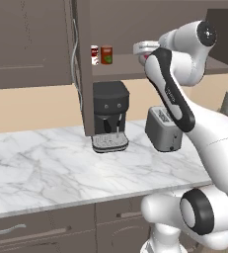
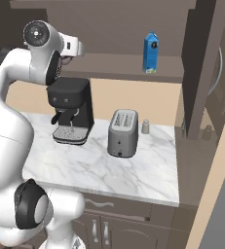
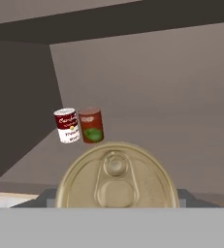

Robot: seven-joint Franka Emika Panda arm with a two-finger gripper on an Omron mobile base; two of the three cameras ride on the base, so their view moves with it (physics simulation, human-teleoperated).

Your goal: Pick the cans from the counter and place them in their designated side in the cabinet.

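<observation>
The gripper (image 3: 116, 206) is closed on a can (image 3: 116, 177), whose gold pull-tab lid faces the hand camera; the fingertips are hidden beneath it. In the left base view the gripper (image 1: 144, 53) is raised to the shelf of the cabinet (image 1: 130, 69), right of two cans standing there. These are a red-and-white can (image 1: 94, 55) and, just to its right, a dark red-brown can with a green patch (image 1: 106, 55). A blue carton (image 2: 151, 52) stands farther right on the same shelf. Below, the counter (image 1: 41, 170) carries a coffee machine (image 1: 110, 116), a toaster (image 1: 163, 128) and a small shaker (image 2: 145, 127).
</observation>
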